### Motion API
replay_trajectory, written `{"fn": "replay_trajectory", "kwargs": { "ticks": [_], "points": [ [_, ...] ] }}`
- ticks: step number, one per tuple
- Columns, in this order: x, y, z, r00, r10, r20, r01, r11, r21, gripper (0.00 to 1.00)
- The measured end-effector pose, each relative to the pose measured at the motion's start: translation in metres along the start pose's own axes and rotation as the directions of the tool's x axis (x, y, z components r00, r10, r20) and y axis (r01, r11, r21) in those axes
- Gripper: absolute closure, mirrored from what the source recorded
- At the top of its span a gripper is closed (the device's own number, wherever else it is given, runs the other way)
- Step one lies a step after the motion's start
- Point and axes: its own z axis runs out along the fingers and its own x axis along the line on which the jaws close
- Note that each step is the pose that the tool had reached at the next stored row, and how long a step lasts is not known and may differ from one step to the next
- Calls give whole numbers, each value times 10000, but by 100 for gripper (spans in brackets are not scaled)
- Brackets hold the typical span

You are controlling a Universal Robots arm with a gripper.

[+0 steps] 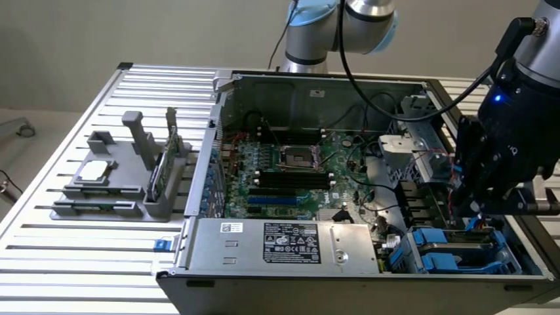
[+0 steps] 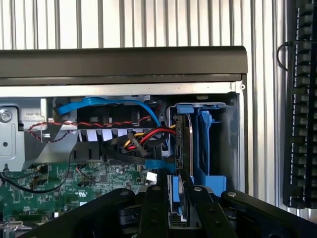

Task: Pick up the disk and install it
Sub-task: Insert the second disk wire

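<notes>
While the arm hangs over the open computer case [image 1: 306, 197] in the exterior view, the end effector [image 1: 479, 209] sits low at the exterior view's right, just above the drive bay [image 1: 455, 252] in the case's near corner. Blue carrier plastic shows in that bay; the motherboard [image 1: 289, 177] lies toward the middle, and a grey fixture [image 1: 122, 184] stands apart on the slatted counter [image 1: 52, 275].

From the wrist view, the end effector's [image 2: 184, 198] dark fingers [image 2: 156, 208] stand narrowly apart near the disk [image 2: 184, 148], which stands upright in its blue carrier inside the bay, beside a bundle of coloured cables [image 2: 143, 139]. Whether the pads actually press on it I cannot tell.

This looks like the installing step, with the disk largely in its slot. Seating it should call for a straight push along the bay, clear of the cables.
</notes>
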Motion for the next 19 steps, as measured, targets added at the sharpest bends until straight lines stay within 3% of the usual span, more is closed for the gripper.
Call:
{"fn": "replay_trajectory", "kwargs": {
  "ticks": [15, 19],
  "points": [
    [2, -6, 75, 10000, -2, -1, 2, 10000, 0, 76],
    [2, -6, 79, 10000, -2, 0, 2, 10000, 0, 84]
  ]
}}
